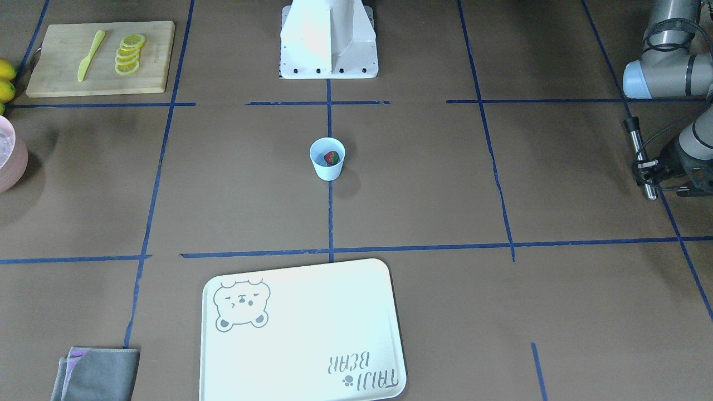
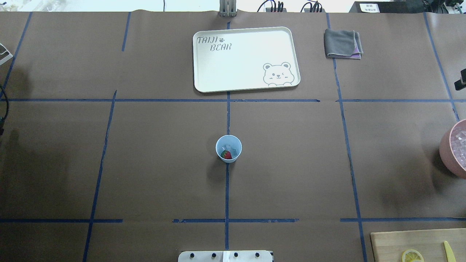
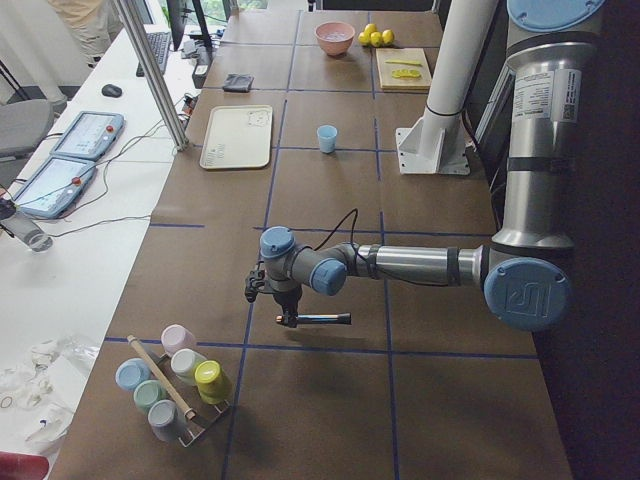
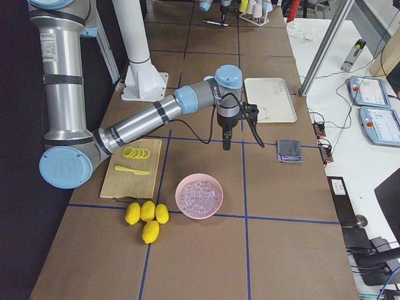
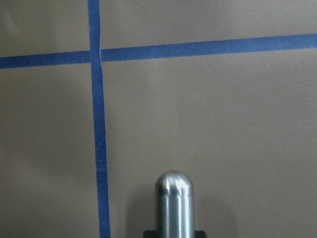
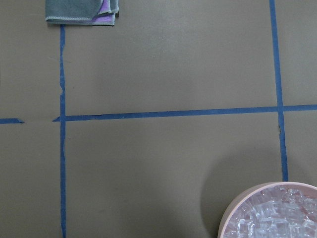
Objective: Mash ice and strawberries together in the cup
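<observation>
Broadly, the left arm (image 3: 420,265) reaches out level from its upright column with the wrist turned down. The left gripper (image 1: 645,166) is clamped on a metal rod (image 5: 173,206) with a rounded end, held roughly level over the brown table cover (image 1: 445,195), well apart from the cup (image 1: 328,171). The right arm (image 4: 144,122) stretches out likewise. The right gripper (image 4: 226,142) points straight down near the pink bowl (image 2: 445,149); whether its fingers are apart or together cannot be told. A white bear-print tray (image 1: 301,334) lies on the side away from the robot. The pink bowl, heaped with clear cubes (image 6: 277,218), sits at the robot's right. The pale blue cup stands upright at the table's middle, on a blue tape line. Inside it lie the strawberry (image 2: 226,155) and, touching it, a few clear lumps of ice (image 2: 228,147).
</observation>
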`<action>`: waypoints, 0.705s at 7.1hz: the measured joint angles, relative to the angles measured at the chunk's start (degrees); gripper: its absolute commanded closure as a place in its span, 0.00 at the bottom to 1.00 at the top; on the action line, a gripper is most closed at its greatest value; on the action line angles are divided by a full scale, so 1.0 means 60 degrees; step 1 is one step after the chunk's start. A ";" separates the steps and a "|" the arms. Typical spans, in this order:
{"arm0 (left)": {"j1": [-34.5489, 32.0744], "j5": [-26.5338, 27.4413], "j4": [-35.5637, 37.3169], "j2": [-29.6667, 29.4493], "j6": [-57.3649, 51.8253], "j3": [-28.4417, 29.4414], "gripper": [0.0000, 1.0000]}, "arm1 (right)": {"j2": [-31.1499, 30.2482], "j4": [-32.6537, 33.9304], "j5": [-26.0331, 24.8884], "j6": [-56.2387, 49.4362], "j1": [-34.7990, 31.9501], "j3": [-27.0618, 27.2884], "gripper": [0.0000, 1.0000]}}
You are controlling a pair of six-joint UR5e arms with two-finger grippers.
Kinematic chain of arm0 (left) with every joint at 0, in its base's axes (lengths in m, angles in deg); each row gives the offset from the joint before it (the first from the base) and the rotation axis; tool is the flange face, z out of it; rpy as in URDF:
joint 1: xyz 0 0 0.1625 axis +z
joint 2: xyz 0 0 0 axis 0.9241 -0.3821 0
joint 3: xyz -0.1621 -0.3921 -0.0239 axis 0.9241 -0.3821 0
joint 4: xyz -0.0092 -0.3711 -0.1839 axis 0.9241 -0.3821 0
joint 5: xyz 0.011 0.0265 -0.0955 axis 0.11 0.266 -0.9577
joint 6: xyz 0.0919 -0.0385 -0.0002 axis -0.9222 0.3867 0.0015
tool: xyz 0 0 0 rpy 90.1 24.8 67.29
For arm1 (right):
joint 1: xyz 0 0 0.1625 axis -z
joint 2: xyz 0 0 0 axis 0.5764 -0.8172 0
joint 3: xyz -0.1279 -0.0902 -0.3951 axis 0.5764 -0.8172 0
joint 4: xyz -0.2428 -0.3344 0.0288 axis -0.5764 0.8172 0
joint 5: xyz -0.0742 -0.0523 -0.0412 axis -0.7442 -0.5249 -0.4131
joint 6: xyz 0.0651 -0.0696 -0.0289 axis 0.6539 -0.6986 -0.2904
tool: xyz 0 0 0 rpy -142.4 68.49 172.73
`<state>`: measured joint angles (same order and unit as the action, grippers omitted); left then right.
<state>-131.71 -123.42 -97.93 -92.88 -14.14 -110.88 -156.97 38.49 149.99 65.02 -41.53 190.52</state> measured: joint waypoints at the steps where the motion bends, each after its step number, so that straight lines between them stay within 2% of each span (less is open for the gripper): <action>1: 0.0006 0.0008 -0.0004 -0.0017 -0.0006 0.0064 0.91 | 0.0001 -0.0004 0.0000 0.0000 0.0000 0.0008 0.00; 2: 0.0012 0.0015 -0.0010 -0.0033 -0.0008 0.0138 0.78 | 0.0006 -0.0005 0.0000 0.0000 0.0000 0.0027 0.00; 4: 0.0016 0.0019 -0.0015 -0.0065 -0.0009 0.0251 0.32 | 0.0010 -0.0003 0.0000 0.0000 0.0000 0.0063 0.00; 5: 0.0016 0.0023 -0.0015 -0.0069 -0.0009 0.0271 0.27 | 0.0011 0.0004 0.0000 0.0000 0.0000 0.0079 0.00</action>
<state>-131.61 -123.28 -98.02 -93.29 -14.19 -109.26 -156.90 38.51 149.99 65.02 -41.53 191.00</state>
